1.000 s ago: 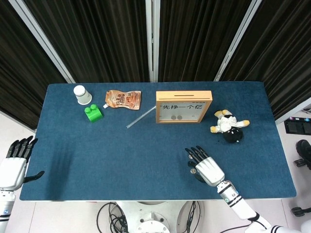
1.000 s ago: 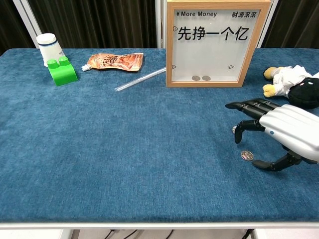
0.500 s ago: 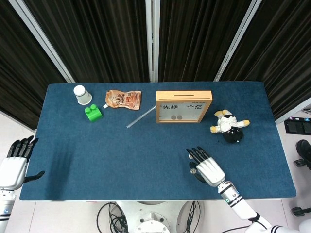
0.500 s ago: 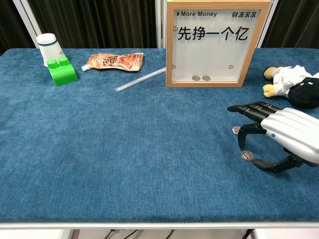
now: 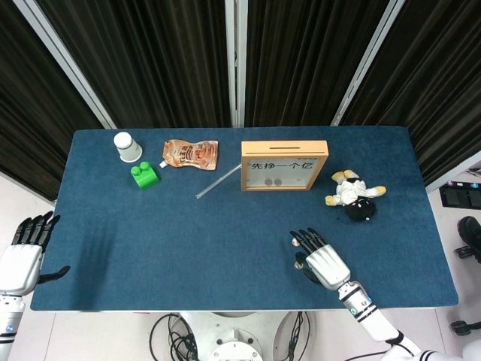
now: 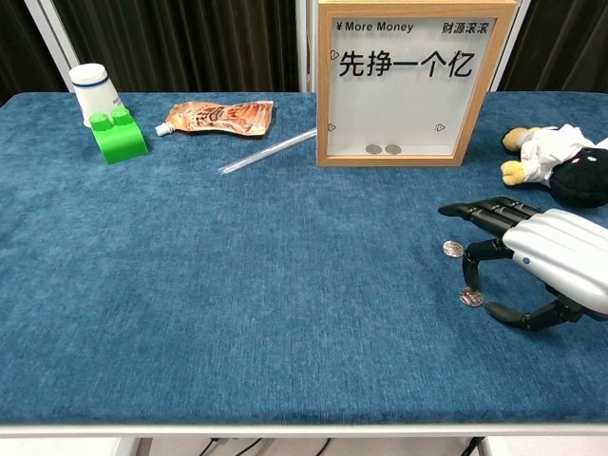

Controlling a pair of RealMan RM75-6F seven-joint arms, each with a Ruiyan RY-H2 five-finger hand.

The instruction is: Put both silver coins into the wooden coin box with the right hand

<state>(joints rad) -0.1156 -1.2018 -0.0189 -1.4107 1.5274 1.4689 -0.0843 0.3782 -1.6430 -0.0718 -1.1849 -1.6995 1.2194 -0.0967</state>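
Right hand point(image 6: 537, 266) low over the near right part of the blue table point(image 6: 237, 285), fingers spread and curved downward, nothing held. One fingertip stands just above, or perhaps on, the nearer silver coin point(image 6: 470, 297), with the thumb reaching in from the near side; contact cannot be confirmed. The farther silver coin point(image 6: 452, 249) lies flat just to the left of the fingers. The wooden coin box point(image 6: 415, 81) stands upright toward the far edge, well apart from the hand, its slot on top; two coins show behind its window at the bottom. Left hand point(image 5: 22, 252) off the near left corner of the table, fingers spread, idle.

Likely risks: a flat coin on napped cloth gives little edge to pinch, so the fingertip and thumb may slide it along or flip it away. The curved fingers could also nudge the farther coin. A loose pinch might drop the coin on the way to the box, and a tilted coin may jam at the narrow slot. The plush toy point(image 6: 556, 161) lies to the right of that route.
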